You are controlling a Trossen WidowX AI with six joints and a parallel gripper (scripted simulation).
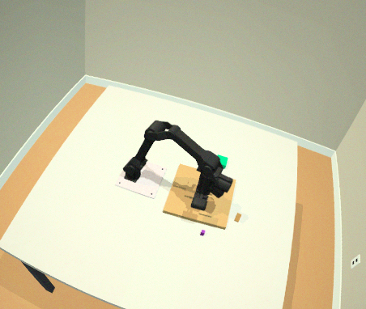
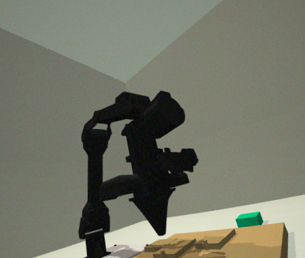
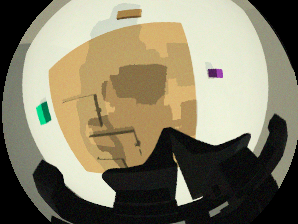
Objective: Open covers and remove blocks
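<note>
The tan puzzle board (image 1: pixel 199 196) lies on the white table, with several flat covers on top; it also shows in the exterior view (image 2: pixel 217 241) and the wrist view (image 3: pixel 127 99). My gripper (image 1: pixel 198 205) is shut and empty, pointing down just above the board's middle; it also shows in the exterior view (image 2: pixel 160 231) and the wrist view (image 3: pixel 174 143). A green block (image 1: pixel 223 161) sits on the table beyond the board's far edge. A small purple block (image 1: pixel 202 232) and a small tan block (image 1: pixel 237 217) lie on the table beside the board's near right corner.
The arm's base stands on a pale plate (image 1: pixel 141 179) left of the board. The table's edges and the wooden floor surround it.
</note>
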